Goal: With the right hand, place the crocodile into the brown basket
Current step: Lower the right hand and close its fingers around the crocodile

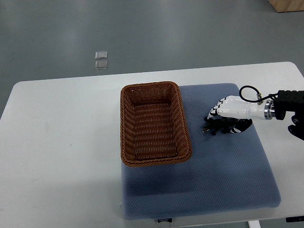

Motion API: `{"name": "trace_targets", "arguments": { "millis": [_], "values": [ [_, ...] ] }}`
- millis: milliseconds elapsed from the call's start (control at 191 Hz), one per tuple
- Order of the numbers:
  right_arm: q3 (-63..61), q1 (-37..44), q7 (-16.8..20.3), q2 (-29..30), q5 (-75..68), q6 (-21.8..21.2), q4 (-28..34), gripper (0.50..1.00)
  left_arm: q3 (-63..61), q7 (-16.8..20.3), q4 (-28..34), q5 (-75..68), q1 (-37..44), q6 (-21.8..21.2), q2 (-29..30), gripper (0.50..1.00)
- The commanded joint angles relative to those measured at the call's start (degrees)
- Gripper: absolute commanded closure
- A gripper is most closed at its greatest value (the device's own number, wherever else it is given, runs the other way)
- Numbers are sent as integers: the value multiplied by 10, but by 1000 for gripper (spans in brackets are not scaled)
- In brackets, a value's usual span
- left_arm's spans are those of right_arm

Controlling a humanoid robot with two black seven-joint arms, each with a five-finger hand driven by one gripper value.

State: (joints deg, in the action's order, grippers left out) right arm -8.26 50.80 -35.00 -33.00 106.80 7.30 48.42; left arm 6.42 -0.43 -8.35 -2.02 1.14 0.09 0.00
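The right hand [227, 115] reaches in over the blue-grey cushion [223, 175] from the table's right side, palm down, its white shell covering something dark. That dark lump under the fingers [213, 113] is probably the crocodile [219, 128], lying on the cushion just right of the brown wicker basket [183, 121], though it is too small to make out for sure. The fingers curl down around it, seemingly gripping it. The basket sits empty, its long side facing the hand, so the carry across looks short. No left arm shows
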Motion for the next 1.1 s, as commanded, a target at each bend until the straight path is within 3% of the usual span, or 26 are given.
{"name": "trace_targets", "arguments": {
  "millis": [0, 477, 1096],
  "values": [
    [0, 1, 0, 0, 0, -1, 0, 816, 0, 0, 0, 0, 0, 0, 0, 500],
    [-1, 4, 0, -1, -5, -3, 5, 904, 0, 0, 0, 0, 0, 0, 0, 500],
    [-10, 4, 0, -3, -22, -7, 6, 893, 0, 0, 0, 0, 0, 0, 0, 500]
  ]
}}
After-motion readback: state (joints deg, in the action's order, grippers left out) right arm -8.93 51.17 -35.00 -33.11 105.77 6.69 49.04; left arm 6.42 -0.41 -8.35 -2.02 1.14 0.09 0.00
